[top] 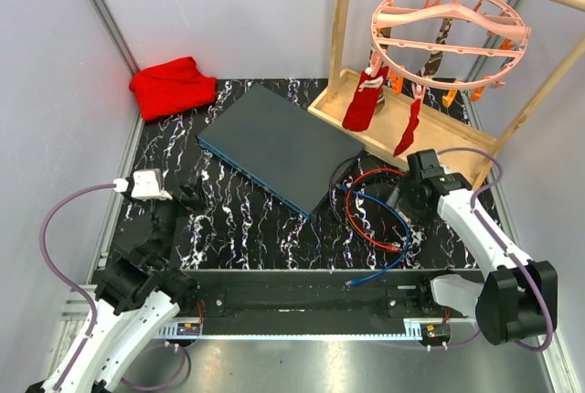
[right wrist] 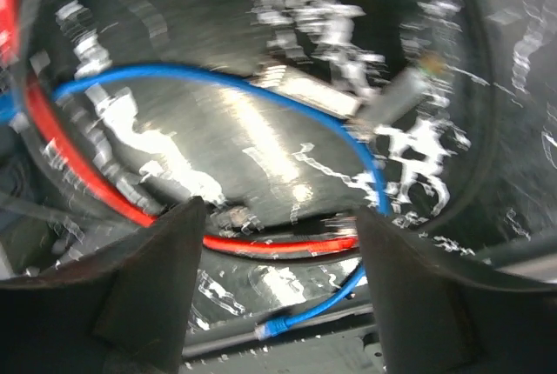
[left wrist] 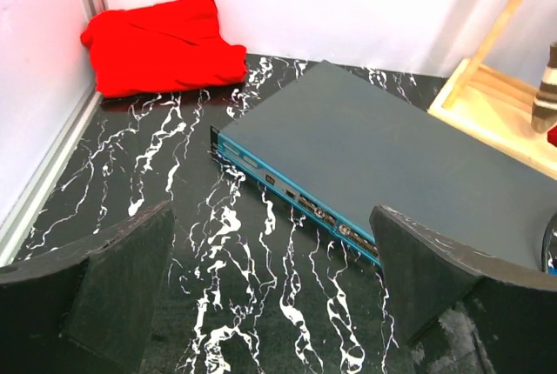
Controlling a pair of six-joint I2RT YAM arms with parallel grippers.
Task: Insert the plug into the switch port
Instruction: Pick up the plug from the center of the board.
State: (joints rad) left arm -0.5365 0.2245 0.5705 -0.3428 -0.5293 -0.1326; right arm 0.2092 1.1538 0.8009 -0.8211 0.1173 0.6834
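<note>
Nearby, the blue plug (right wrist: pixel 268 329) lies untouched by the parted right gripper (right wrist: pixel 278 209)

Cables (right wrist: pixel 287 244) R of switch (top: pixel 270 142) (nearby)

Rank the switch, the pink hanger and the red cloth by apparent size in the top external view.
1. switch and pink hanger: about alike; the hanger hangs nearer the camera, so unsure.
2. red cloth: smallest.

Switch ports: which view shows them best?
Left wrist. The switch turns its teal front edge toward that camera, close and sharp, with sockets visible along it. Top external shows the whole switch, but the edge is a thin line, ports too small to tell. Right wrist is blurred and shows only cables, no switch.
</note>
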